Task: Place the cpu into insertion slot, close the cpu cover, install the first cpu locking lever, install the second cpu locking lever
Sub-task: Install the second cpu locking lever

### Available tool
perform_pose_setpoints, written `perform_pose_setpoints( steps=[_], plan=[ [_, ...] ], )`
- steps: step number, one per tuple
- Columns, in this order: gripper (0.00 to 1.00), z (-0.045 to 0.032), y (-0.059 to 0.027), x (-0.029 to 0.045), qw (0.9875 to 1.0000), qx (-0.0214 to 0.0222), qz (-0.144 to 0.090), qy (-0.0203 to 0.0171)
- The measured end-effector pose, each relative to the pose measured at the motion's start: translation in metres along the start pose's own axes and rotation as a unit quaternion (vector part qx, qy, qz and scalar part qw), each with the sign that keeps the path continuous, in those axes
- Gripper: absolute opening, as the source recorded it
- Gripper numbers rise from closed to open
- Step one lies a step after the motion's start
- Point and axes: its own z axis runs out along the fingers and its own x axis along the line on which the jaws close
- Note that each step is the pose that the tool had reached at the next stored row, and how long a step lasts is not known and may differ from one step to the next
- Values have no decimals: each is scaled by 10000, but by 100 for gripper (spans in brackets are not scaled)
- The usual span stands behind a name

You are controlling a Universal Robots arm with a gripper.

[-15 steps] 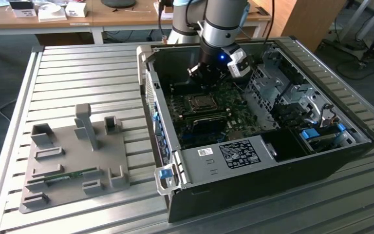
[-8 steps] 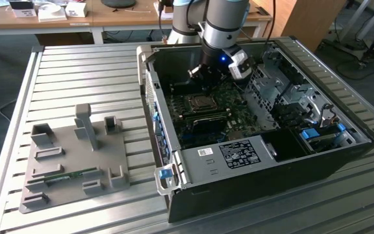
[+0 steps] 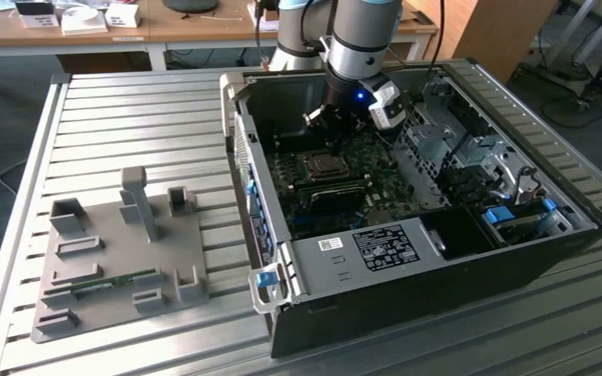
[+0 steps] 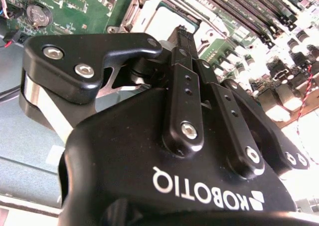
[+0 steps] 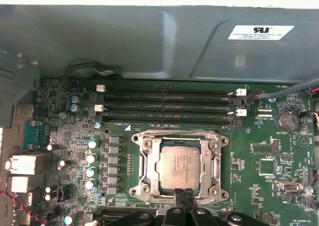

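In the first wrist view the cpu, a silver-grey square, lies flat in the insertion slot on the green motherboard. The cpu cover, a silvery frame with a square window, lies down around it. My gripper is at the socket's edge, its two black fingers pressed together, and nothing shows between them. The second wrist view looks along the fingers toward the socket, where a bright patch of the cpu shows beyond the tips. In the exterior view the gripper hangs inside the open computer case, just past the socket.
Long black memory slots run beside the socket. The case wall and drive cage hem the arm in. A grey fixture plate lies on the slatted metal table at the exterior view's left.
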Motion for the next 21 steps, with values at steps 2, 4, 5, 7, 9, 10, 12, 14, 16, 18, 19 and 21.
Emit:
perform_pose_setpoints(
  steps=[2, 4, 5, 7, 9, 10, 12, 14, 16, 18, 19, 21],
  plan=[
    [11, 0, 0, 0, 10000, 0, 0, 0],
    [11, -1, 0, 0, 10000, -1, 0, 0],
    [11, -2, 0, 0, 10000, -1, 0, 0],
    [11, -8, 0, 0, 10000, 0, 0, 3],
    [11, -19, 1, 0, 10000, 0, 1, 6],
    [11, -23, 1, -1, 10000, 0, 0, 7],
    [11, -26, 2, -1, 10000, -1, 1, 7],
    [11, -27, -1, -1, 10000, -1, 1, 7],
    [11, -28, -8, -1, 10000, 0, 0, 8],
    [11, -28, -19, -1, 10000, 0, 0, 8],
    [11, -29, -24, -1, 10000, 0, 0, 8],
    [11, -30, -36, 0, 10000, -1, 1, 8]
  ],
)
